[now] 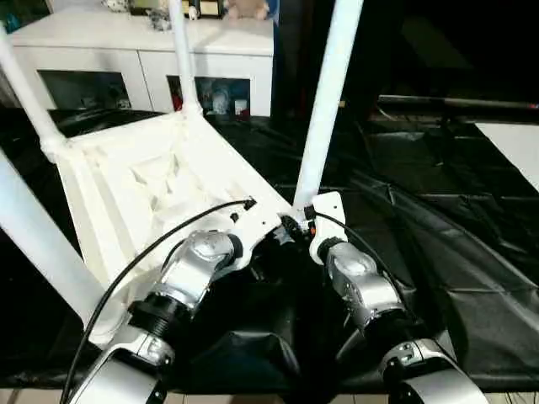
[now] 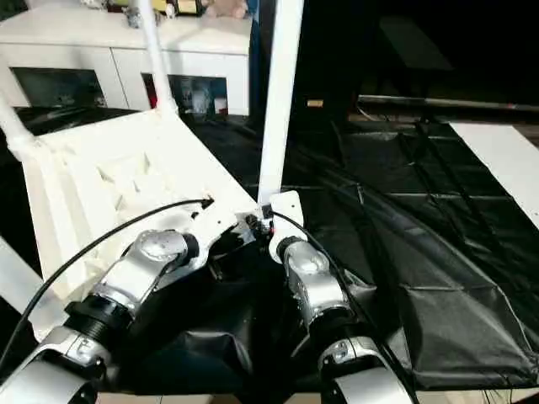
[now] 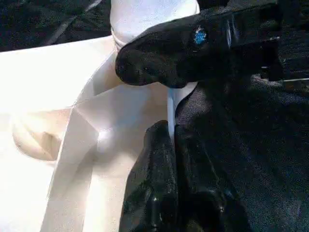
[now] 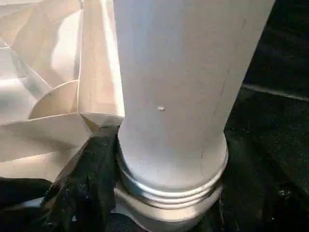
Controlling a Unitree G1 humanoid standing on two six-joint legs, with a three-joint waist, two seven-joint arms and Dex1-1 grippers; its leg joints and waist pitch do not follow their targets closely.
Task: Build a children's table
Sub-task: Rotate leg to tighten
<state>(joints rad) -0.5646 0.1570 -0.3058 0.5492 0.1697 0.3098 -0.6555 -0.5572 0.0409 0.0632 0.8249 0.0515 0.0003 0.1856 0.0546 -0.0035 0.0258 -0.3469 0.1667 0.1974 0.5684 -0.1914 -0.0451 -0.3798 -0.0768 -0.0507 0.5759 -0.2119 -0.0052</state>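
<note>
The white tabletop (image 1: 152, 185) lies upside down and tilted on a black sheet, ribbed underside showing. Legs stand in its corner sockets: one at the near right corner (image 1: 328, 93), two at the back (image 1: 181, 50) (image 1: 25, 93), and one at the near left (image 1: 42, 244). My left gripper (image 3: 170, 128) is shut on the tabletop's thin rim beside the near right corner. My right gripper (image 4: 169, 169) is closed around the base of the near right leg (image 4: 183, 72), just above the threaded socket, with one black finger (image 4: 87, 183) against it.
A white cabinet with glass doors (image 1: 143, 50) stands behind the tabletop, with small items on top. The crinkled black sheet (image 1: 438, 219) spreads out to the right. A white panel (image 1: 514, 147) lies at the far right. A black cable (image 1: 152, 244) loops over my left forearm.
</note>
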